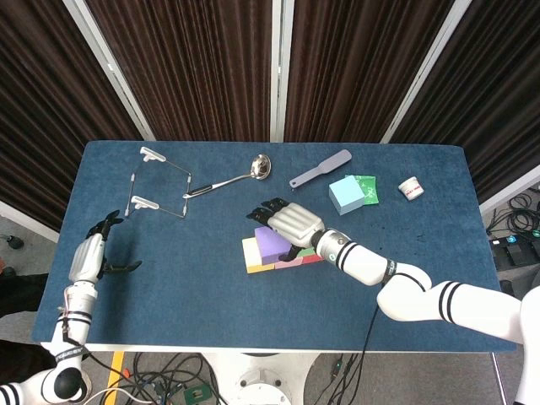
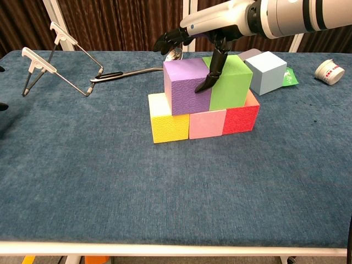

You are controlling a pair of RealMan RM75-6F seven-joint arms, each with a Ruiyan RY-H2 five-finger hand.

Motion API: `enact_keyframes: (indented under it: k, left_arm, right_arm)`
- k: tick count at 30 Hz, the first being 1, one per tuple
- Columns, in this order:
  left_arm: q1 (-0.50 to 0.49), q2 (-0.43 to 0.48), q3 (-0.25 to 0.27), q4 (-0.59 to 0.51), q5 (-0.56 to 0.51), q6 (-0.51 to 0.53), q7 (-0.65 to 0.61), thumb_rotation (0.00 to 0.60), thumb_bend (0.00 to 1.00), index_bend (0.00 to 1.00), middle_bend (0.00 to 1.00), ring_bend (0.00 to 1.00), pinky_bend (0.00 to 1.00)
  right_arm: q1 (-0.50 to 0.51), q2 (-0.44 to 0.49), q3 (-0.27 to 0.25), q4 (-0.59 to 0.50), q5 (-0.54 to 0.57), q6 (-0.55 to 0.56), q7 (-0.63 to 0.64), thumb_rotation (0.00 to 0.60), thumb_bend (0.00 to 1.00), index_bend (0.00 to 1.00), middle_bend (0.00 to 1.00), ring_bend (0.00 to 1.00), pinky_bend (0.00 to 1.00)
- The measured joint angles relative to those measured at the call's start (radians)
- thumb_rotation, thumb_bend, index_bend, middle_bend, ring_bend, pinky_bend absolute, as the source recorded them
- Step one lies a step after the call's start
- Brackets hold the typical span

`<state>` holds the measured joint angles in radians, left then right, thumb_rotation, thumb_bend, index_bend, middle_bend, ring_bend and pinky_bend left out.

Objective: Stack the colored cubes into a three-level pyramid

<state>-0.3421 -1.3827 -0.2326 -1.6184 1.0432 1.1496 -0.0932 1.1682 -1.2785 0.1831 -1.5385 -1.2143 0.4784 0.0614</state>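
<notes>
Yellow [image 2: 168,122], pink [image 2: 207,123] and red [image 2: 240,119] cubes form a row on the blue table. On top sit a purple cube [image 2: 186,87] and a green cube [image 2: 231,82], side by side. A light blue cube [image 2: 267,71] stands alone behind and to the right. My right hand [image 2: 212,26] hovers over the top row, fingers [image 2: 171,39] spread above the purple cube's back edge, thumb hanging down at the seam between purple and green. It grips nothing. From the head view the right hand [image 1: 292,224] covers the green cube. My left hand [image 1: 88,255] is open near the table's left edge.
A wire rack [image 2: 55,60], a ladle [image 2: 135,71] and a grey spatula [image 1: 321,169] lie at the back. A white cup [image 2: 329,70] and a green packet [image 1: 369,187] are at the back right, near the light blue cube [image 1: 346,195].
</notes>
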Motion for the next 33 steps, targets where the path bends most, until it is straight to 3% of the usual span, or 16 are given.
enact_keyframes:
  k: [14,24,33]
  left_arm:
    - [0.002,0.007,0.002,-0.013,0.009,0.001,-0.003,0.600,0.09,0.07,0.16,0.04,0.07]
    - [0.005,0.010,0.002,-0.014,0.007,0.006,-0.007,0.600,0.09,0.07,0.16,0.04,0.07]
    - [0.008,0.010,0.005,-0.004,0.011,0.000,-0.018,0.600,0.09,0.07,0.16,0.04,0.07]
  right_arm:
    - [-0.015,0.056,0.015,-0.058,-0.041,-0.013,0.068,0.600,0.08,0.00,0.07,0.00,0.00]
    - [-0.003,-0.011,0.022,-0.008,-0.031,0.005,0.065,0.600,0.09,0.00,0.29,0.00,0.00]
    - [-0.004,-0.035,0.020,0.009,-0.017,0.029,0.039,0.600,0.10,0.00,0.40,0.00,0.00]
